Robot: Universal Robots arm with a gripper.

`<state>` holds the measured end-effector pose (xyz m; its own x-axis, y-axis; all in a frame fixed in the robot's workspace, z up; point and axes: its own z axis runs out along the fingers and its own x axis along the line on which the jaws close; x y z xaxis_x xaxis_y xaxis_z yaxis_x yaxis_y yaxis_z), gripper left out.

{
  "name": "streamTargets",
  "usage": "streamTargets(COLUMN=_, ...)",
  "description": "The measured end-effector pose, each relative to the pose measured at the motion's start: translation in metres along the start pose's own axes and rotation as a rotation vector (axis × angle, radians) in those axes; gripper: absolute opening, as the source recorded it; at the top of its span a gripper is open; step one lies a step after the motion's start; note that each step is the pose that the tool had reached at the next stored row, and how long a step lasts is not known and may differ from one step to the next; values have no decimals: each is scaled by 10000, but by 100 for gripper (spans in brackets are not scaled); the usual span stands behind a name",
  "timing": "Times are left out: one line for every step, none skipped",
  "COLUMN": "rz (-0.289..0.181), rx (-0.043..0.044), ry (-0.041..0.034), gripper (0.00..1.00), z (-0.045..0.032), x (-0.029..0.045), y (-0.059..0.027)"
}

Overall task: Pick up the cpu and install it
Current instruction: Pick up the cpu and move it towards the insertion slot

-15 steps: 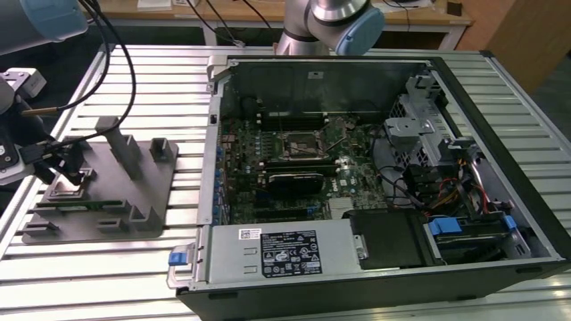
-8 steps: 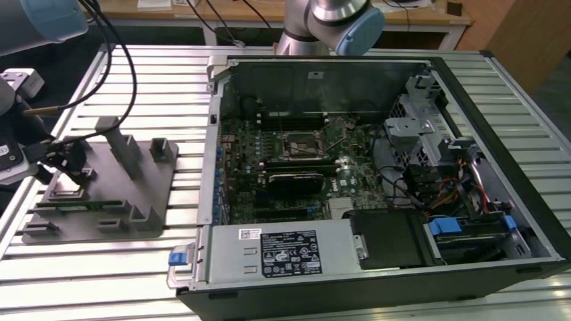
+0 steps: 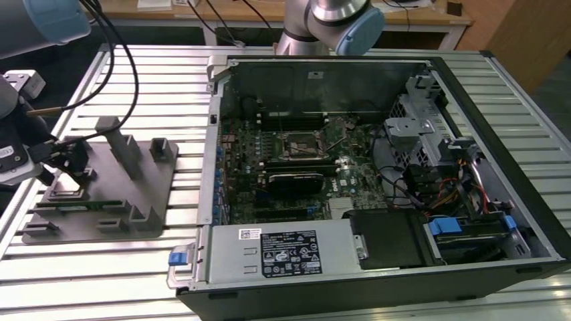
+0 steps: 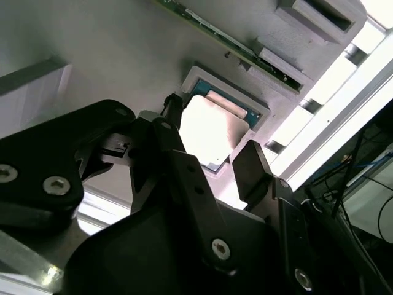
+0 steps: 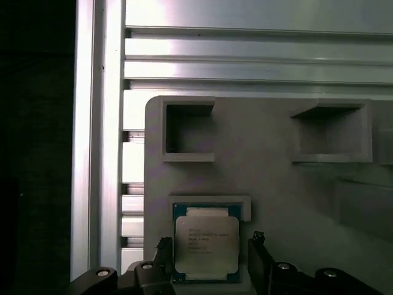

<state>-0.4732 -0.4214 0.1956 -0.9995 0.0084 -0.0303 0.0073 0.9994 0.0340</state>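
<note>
Claw [image 5: 210, 257] hangs released directly over the cpu [image 5: 207, 241], its jaws flanking two opposite sides; the cpu lies flat in its recess near the grey holder [image 5: 276, 184] edge.

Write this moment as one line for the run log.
phase: pick | tool: open, straddling cpu | cpu: lying in holder pocket, not lifted

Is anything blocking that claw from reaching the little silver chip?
Nothing visible does. In the first wrist view the gripper hangs over the cpu, jaws open either side, and the cpu lies bare in the grey holder.
</note>
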Motion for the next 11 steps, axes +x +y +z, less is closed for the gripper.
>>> streamTargets(rz=0, rx=1, ry=0, gripper=60, z=4, x=-3, y=1)
streamTargets(rz=0, rx=2, ry=3, gripper=60, z=8, x=-5, y=2)
streamTargets(rz=-1, rx=2, ry=3, gripper=60, z=14, x=-7, y=4)
streamTargets(rz=-2, rx=2, ry=3, gripper=60, z=21, x=-7, y=7)
streamTargets(rz=-1, rx=1, ry=2, gripper=60, z=29, x=-7, y=10)
streamTargets(rz=-1, rx=1, ry=2, gripper=60, z=35, x=-7, y=13)
streamTargets(rz=0, rx=2, ry=4, gripper=60, z=40, x=-7, y=16)
streamTargets(rz=-1, rx=2, ry=7, gripper=60, z=44, x=-7, y=19)
streamTargets(rz=-1, rx=3, ry=9, gripper=60, z=47, x=-7, y=22)
streamTargets(rz=0, rx=4, ry=10, gripper=60, z=52, x=-7, y=24)
streamTargets(rz=-1, rx=6, ry=12, gripper=60, z=56, x=-6, y=26)
